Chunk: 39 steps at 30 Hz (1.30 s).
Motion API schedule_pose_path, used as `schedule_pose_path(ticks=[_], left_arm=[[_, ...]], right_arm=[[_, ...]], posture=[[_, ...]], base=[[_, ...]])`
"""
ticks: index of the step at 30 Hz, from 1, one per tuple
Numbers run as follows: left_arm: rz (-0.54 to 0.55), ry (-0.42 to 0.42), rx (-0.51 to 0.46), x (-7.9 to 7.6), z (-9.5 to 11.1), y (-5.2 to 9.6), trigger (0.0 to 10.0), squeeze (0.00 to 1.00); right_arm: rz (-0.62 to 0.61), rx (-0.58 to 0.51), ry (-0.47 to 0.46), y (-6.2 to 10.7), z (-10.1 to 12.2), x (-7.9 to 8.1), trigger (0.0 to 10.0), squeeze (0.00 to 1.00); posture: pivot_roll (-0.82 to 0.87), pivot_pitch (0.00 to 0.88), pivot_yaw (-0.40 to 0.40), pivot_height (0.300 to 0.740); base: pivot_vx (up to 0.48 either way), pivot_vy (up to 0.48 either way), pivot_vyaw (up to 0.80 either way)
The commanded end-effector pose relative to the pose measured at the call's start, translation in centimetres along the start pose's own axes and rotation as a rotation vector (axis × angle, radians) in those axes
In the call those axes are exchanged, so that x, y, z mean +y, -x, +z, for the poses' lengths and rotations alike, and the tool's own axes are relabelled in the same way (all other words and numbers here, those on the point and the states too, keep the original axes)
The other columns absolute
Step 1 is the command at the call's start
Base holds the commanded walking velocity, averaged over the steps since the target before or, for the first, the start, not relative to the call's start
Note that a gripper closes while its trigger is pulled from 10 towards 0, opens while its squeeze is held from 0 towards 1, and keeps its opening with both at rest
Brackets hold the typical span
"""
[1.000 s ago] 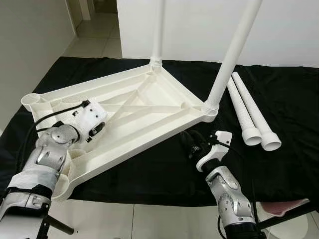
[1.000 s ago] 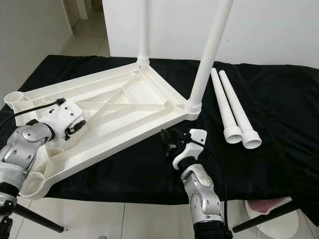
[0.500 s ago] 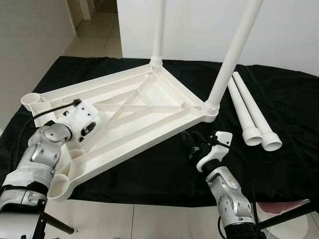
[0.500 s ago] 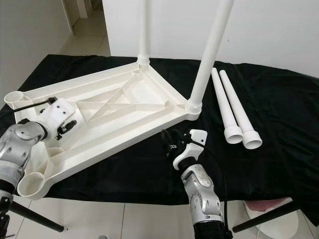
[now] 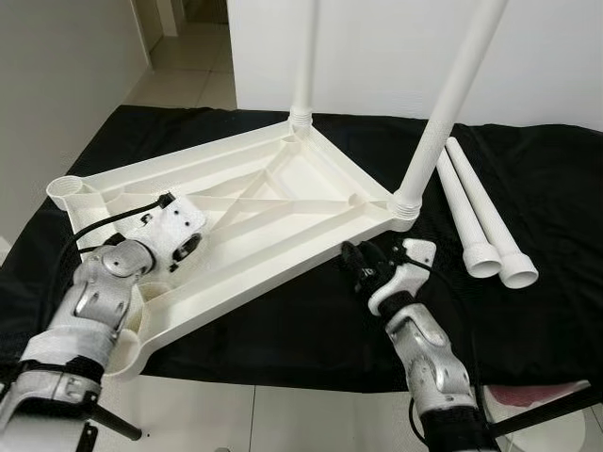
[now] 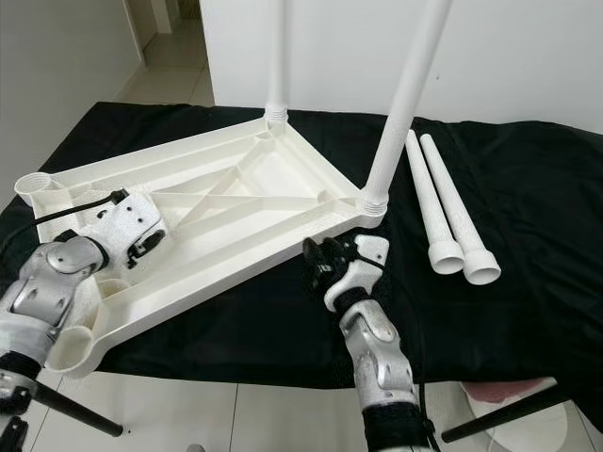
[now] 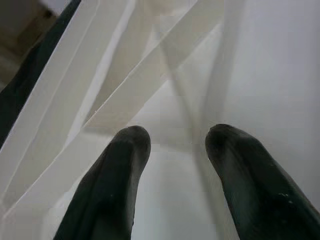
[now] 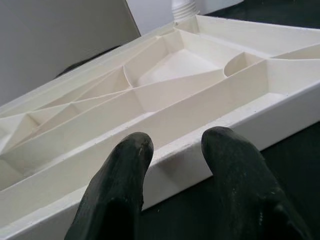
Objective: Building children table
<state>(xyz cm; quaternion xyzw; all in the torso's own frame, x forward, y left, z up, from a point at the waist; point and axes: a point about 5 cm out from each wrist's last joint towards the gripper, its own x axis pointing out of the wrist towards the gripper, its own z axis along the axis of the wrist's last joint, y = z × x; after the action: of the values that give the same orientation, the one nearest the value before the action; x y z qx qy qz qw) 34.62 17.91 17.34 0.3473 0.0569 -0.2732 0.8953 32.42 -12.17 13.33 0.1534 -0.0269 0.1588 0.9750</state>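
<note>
A white ribbed tabletop (image 5: 283,202) lies upside down on a black cloth. Two white legs stand screwed into its far corner (image 5: 303,56) and right corner (image 5: 452,104). Two loose legs (image 5: 471,212) lie side by side on the cloth to the right. Open sockets show at the left corner (image 5: 66,188) and the near corner (image 6: 71,353). My left gripper (image 7: 175,137) hovers open over the ribs near the tabletop's left end (image 5: 187,247). My right gripper (image 8: 175,142) is open just before the tabletop's front rim (image 5: 363,264), holding nothing.
The black cloth (image 5: 546,188) covers a low surface whose front edge runs just ahead of me, with tiled floor below. A white wall (image 5: 377,56) stands behind. A pink object (image 5: 537,391) and a dark stand leg sit at the lower right.
My right gripper has moved up closer to the tabletop's front rim. My left gripper swung left over the ribs, then came back right. The tabletop and the legs stayed put.
</note>
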Motion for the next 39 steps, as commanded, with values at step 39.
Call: schedule_pose_path(ticks=[39], left_arm=[[0.147, -0.111, 0.133, 2.9, -1.1, 0.8, 10.0, 0.00]], right_arm=[[-0.288, -0.023, -0.027, -2.3, -0.6, -2.8, 10.0, 0.00]], posture=[[0.05, 0.081, 0.011, 0.740]], base=[[0.000, 0.000, 0.00]])
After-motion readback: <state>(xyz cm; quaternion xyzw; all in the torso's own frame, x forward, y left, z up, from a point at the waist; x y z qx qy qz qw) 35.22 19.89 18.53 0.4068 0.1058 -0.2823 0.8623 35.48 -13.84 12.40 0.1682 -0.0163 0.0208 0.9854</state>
